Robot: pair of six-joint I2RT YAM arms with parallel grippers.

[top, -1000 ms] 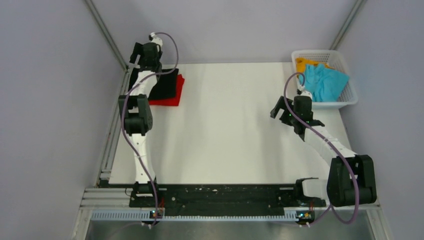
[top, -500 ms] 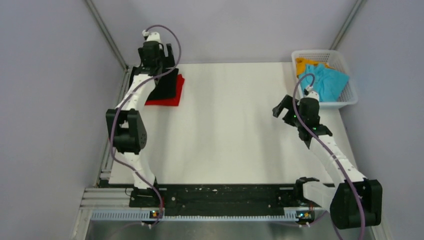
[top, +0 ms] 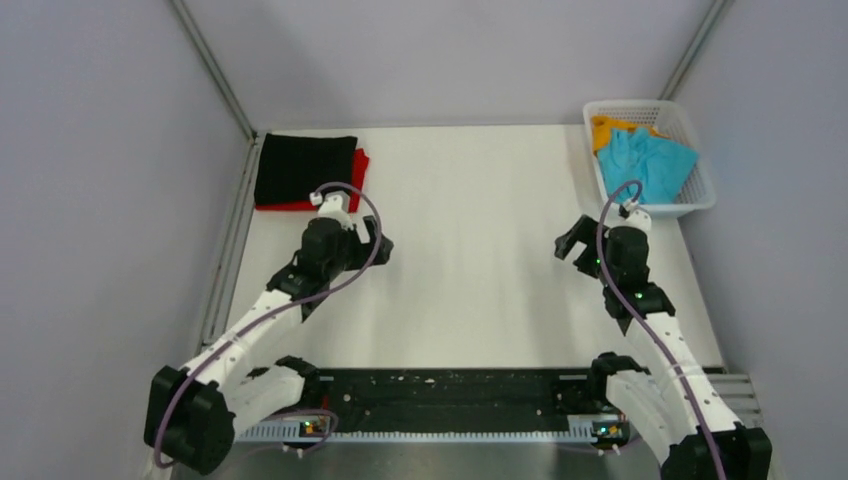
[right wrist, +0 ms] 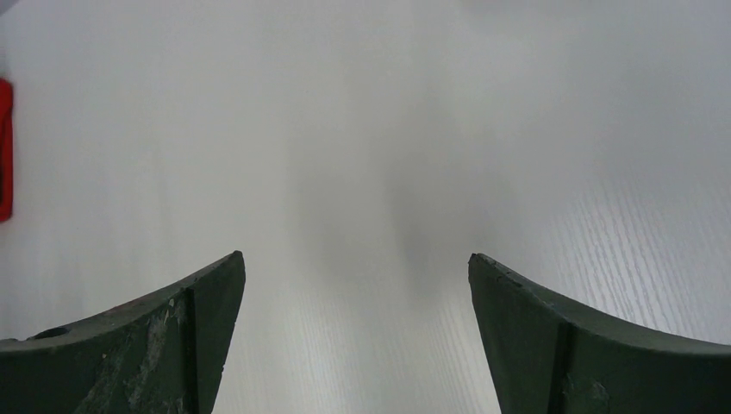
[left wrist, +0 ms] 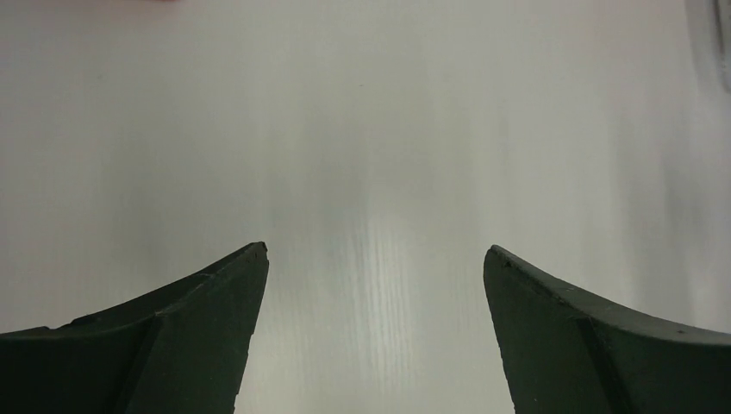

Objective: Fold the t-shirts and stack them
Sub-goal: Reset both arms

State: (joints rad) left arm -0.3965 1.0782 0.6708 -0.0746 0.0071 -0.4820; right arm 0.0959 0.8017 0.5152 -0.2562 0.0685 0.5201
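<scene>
left gripper is now clear of my stack, black t-shirt on red t-shirt, spread empty like the right gripper for the next one.

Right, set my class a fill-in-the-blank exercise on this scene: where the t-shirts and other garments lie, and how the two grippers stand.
1. The folded black t-shirt lies on top of the red t-shirt, in the far ____ corner of the table.
2. The cyan garment and the orange garment lie in the white ____.
3. The left gripper and the right gripper are both ____ and hold nothing.

Missing words: left; basket; open.
</scene>
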